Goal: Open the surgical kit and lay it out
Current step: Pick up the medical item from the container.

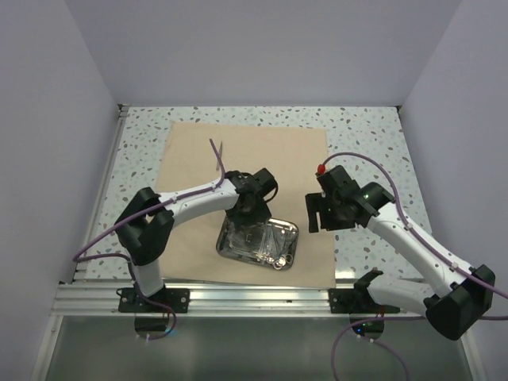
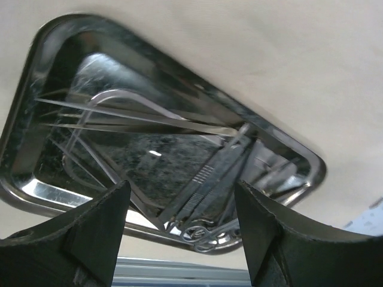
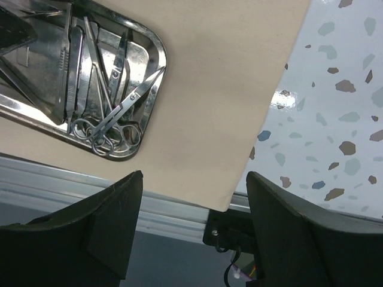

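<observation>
The surgical kit's tan cloth wrap [image 1: 238,155] lies spread flat on the table. Its shiny steel tray [image 1: 295,231] sits on the cloth's near edge. Inside the tray [image 2: 36,72] lie long tweezers [image 2: 149,116], ribbed-handled instruments and scissors [image 2: 206,234] with their rings at the near rim. My left gripper [image 1: 240,213] hangs open just above the tray, the left gripper [image 2: 182,221] holding nothing. My right gripper [image 1: 321,216] hovers open over the cloth's right edge. In the right wrist view the cloth [image 3: 221,89], the tray [image 3: 157,66] and the scissors [image 3: 119,107] show, and the right gripper [image 3: 194,221] is empty.
The speckled tabletop [image 3: 335,119] shows to the right of the cloth and beyond it [image 1: 357,131]. An aluminium rail [image 1: 254,295] runs along the near table edge, close under the tray. White walls enclose the table on three sides.
</observation>
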Tool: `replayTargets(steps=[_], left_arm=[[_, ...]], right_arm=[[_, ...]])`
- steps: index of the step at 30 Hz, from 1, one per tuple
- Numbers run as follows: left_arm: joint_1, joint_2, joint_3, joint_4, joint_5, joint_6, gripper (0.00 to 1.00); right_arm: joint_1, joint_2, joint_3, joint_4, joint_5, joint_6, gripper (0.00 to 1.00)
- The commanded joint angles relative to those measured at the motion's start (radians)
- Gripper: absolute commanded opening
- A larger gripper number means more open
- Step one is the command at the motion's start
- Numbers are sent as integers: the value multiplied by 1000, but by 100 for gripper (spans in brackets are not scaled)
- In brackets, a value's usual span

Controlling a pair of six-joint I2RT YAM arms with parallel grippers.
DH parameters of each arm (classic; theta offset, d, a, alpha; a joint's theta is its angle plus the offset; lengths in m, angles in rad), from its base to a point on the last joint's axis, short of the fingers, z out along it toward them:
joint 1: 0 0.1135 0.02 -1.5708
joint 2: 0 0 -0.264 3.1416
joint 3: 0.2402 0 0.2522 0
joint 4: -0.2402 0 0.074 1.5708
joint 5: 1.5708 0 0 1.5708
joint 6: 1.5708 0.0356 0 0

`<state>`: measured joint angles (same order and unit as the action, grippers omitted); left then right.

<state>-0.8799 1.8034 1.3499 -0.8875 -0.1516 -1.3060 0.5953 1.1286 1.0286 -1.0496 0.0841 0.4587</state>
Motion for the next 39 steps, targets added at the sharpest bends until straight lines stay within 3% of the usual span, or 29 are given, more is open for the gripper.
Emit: replayTargets(steps=[1, 13, 29, 36, 39], left_arm=[[-4, -67, -57, 25, -8, -226, 74], [-1, -1, -26, -11, -91, -351, 76], [68, 37, -98, -13, -80, -363, 78], [71, 88, -87, 7, -68, -331, 72], [75, 105, -89, 25, -63, -317, 59]], right_arm=[[-3, -53, -1, -10, -35, -28, 73], [14, -101, 27, -47, -21, -45, 73], [27, -102, 24, -43, -27, -46, 73], [27, -102, 25, -44, -27, -46, 73], [27, -104, 25, -46, -26, -46, 73]])
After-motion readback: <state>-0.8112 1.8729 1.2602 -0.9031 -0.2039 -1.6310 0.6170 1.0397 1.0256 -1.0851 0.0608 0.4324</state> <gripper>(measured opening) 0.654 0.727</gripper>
